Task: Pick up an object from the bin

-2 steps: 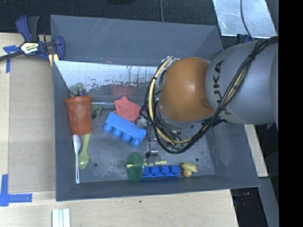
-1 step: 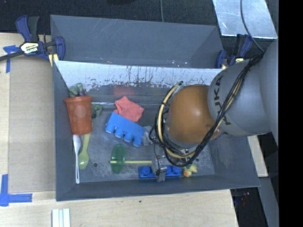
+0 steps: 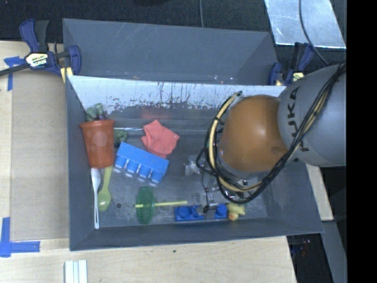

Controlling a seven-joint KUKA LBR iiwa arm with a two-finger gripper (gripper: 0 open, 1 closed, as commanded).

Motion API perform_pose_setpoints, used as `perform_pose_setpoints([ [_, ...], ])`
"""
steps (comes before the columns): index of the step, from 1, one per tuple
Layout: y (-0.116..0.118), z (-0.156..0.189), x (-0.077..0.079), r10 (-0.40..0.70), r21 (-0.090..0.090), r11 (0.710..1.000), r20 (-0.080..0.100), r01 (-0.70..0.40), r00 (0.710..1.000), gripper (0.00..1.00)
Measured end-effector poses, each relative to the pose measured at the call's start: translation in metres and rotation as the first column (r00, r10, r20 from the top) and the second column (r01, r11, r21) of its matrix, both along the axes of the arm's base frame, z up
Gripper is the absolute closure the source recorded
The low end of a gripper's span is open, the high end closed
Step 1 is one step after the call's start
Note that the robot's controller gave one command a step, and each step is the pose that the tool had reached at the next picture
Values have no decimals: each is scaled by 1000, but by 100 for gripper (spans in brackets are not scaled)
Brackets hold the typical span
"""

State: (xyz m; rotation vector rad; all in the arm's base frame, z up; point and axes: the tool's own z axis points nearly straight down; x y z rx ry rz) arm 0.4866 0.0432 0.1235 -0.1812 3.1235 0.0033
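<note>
BIN PICK: A robot arm (image 3: pixel 318 122), its wrist under a rounded orange cover (image 3: pixel 250 137), extends from the right into a grey metal bin (image 3: pixel 177 58), with its claw (image 3: pixel 207 204) low over the floor near the wall closest to the camera. Cables and shadow mask the claw, so whether it is open or closed, or has hold of anything, cannot be told.

3 small pieces lie closest to it in a row along that wall: a blue brick (image 3: pixel 189 213) just to its left, a second blue piece (image 3: pixel 221 211) just to its right, and a yellow bit (image 3: pixel 236 212) beyond that. A yellow stick with a green head (image 3: pixel 145 204) lies lengthwise along the same wall, its bare end pointing at the claw from the left. A small silver part (image 3: pixel 191 167) sits near, farther from the camera.

Well apart on the left are a ridged blue block (image 3: pixel 140 163), a red cloth (image 3: pixel 159 137), an orange cup (image 3: pixel 98 143) and a green spoon (image 3: pixel 105 193).

The pick looks likely to turn on the blue brick, which would need only a slight shift left.
</note>
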Motion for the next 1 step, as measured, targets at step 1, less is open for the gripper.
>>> perform_pose_setpoints([
  [1,-79,-24,-3,20,-1,1000,-1,-20,1000,0],
])
